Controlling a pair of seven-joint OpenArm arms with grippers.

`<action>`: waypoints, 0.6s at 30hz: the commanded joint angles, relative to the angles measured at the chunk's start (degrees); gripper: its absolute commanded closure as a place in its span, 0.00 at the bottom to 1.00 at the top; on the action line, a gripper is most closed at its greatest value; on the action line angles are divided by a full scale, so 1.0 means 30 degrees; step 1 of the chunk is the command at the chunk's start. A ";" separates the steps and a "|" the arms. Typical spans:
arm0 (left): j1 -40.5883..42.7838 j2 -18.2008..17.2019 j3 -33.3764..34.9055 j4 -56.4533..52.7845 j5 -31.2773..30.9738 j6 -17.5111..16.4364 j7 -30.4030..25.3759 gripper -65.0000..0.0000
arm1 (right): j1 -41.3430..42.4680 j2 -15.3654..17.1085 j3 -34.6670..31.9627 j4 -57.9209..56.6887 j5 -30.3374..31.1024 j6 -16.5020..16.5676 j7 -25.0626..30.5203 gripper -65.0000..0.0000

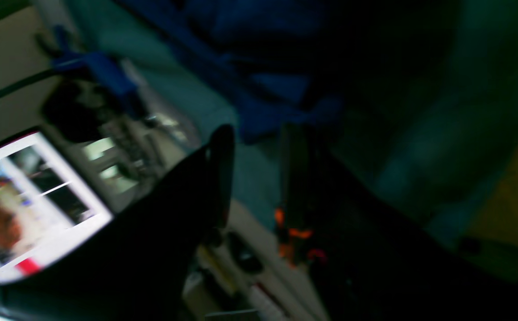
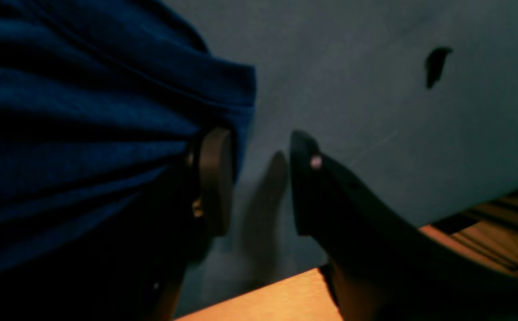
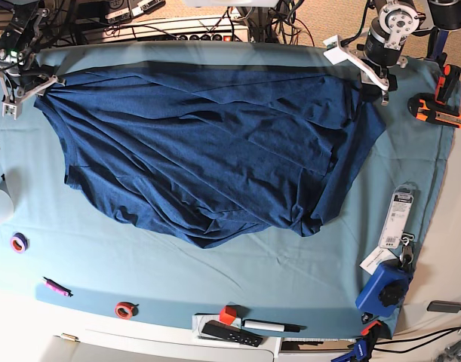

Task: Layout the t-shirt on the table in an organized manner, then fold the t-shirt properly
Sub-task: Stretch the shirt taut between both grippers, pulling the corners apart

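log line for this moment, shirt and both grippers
t-shirt: spread wrinkled on table | right gripper: open at shirt edge | left gripper: at opposite edge

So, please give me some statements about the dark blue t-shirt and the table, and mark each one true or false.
1. The dark blue knit t-shirt lies spread on the teal cloth-covered table. True.
2. The t-shirt is folded into a neat square. False: it is unfolded and wrinkled.
3. The right end effector has its jaws apart. True.
4. An orange-and-black tool lies on top of the t-shirt. False: it lies on the table beside the t-shirt.
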 commanded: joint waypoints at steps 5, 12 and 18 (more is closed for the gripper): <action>-0.0102 -0.0415 -0.0109 0.0291 0.0947 0.0583 0.0138 0.70 | -0.0262 0.1217 0.0051 -0.0036 -0.0969 -0.0714 -0.1071 0.66; -0.0102 -0.0415 -0.0503 0.0291 0.1071 0.0787 0.0131 0.71 | -0.0255 0.2769 0.0051 -0.0036 -0.1967 -0.2208 -0.0911 0.67; -0.0102 -0.0393 -0.1887 0.0291 0.1049 0.1005 0.0058 0.71 | -0.0153 0.3096 0.0044 -0.0036 -0.1668 -0.2266 -0.0911 0.66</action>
